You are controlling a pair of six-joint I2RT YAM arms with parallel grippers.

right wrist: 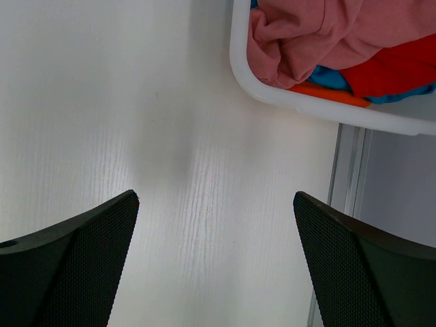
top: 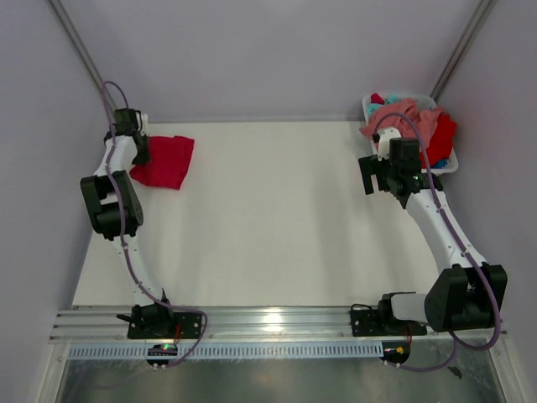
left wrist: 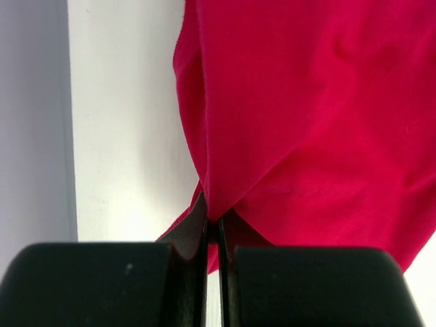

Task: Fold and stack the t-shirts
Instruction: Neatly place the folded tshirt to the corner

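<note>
The red shirt [top: 165, 161] is pinched at its edge by the closed left gripper [left wrist: 212, 221], far left of the basket [right wrist: 286, 99] — open table [top: 277, 218] between. Near the basket's rim the right gripper [right wrist: 216, 197] is held wide, empty — the pinch is shown only by the left wrist.

The left arm [top: 134, 262] and right arm [top: 440, 220] are each showing slim white links between bulky black joint housings. A thin purple cable [top: 126, 242] is running along each arm and looping free near the wrist. The black bases [top: 159, 320] are carrying small fittings, and a tiny green light [top: 170, 345] is glowing beneath the left one. The left gripper [left wrist: 218, 228] is showing smooth, matte black, blocky fingers [left wrist: 88, 286]. The right gripper [right wrist: 216, 199] is showing black fingers [right wrist: 75, 266] with a fine dotted mesh texture.
</note>
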